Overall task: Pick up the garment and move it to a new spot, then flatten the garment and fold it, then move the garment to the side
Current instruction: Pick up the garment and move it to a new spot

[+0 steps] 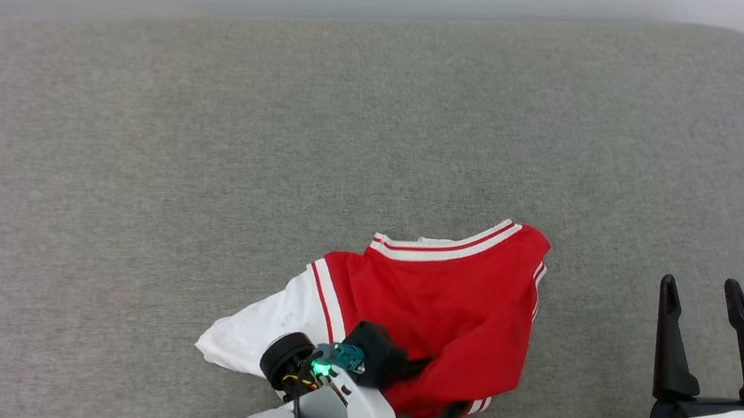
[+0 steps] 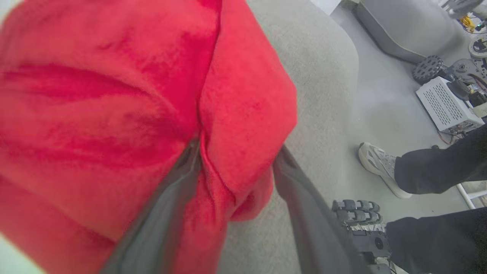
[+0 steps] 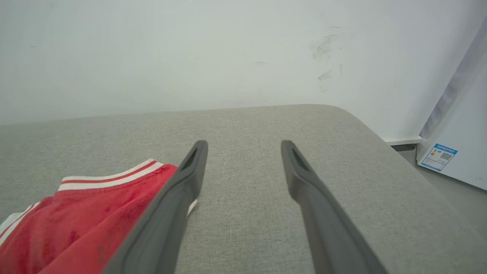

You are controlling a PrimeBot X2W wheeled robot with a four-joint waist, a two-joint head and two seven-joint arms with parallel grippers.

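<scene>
Left pincer (image 2: 237, 148) spread apart, a fold of the red shirt (image 1: 447, 301) bunched loosely between its two dark fingers (image 2: 163, 213), cloth draped over both. Right pincer (image 1: 700, 286) likewise wide apart, holding nothing, hovering to the right of the shirt and apart from it. Shirt crumpled in a heap on the grey cushion (image 1: 205, 140), low in the head view and a little right of centre. White sleeve (image 1: 266, 326) with red-and-white trim spilling to the left, striped band along the top. Off the cushion's edge, on the floor, a person's pale shoe (image 2: 380, 167) and dark trouser legs, near a white perforated box (image 2: 445, 104).
</scene>
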